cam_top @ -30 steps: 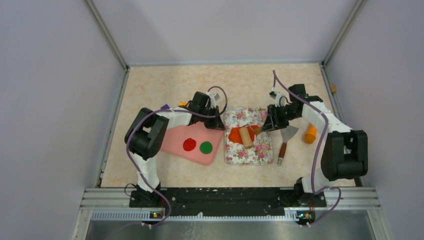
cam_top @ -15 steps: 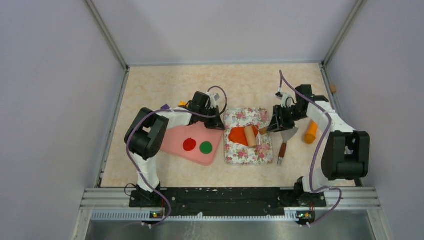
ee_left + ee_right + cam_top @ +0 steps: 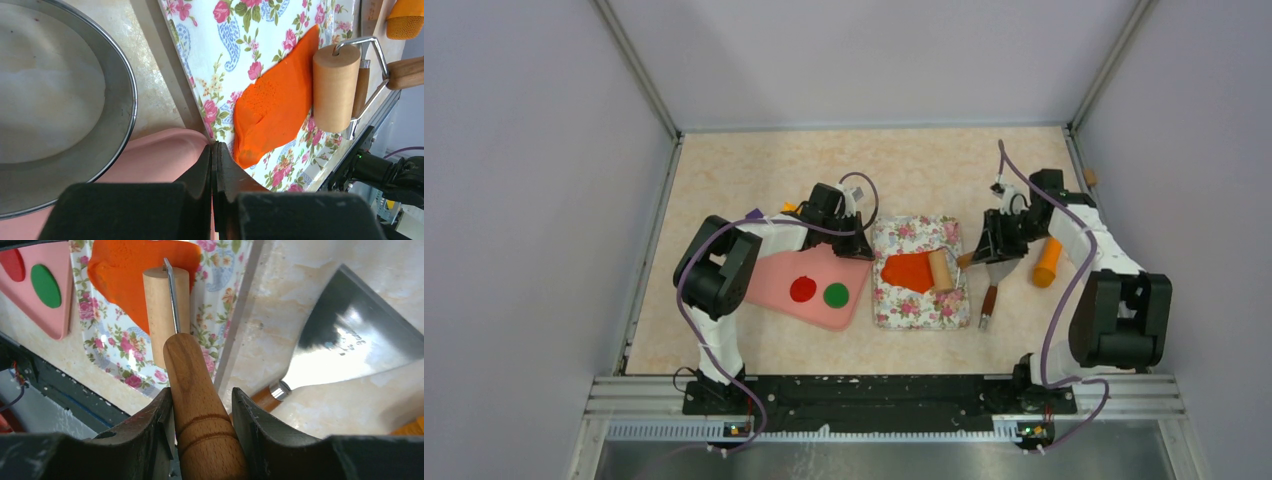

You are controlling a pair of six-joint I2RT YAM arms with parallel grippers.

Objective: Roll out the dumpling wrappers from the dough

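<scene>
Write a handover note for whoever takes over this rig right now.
Left end effector: shut, empty, at the pink mat's corner beside the floral board.
Right end effector: shut on the roller's handle; barrel on the dough's right edge.
Dough: flattened sheet on the board.
Done: red wrapper, green wrapper on the mat.
Left: probably more rolling; no orange wrapper yet.

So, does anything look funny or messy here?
The orange dough on the flowery board looks lopsided: a ragged, pointy sheet, not a round one. The roller rests on its edge. Nothing looks spilled or broken.
</scene>
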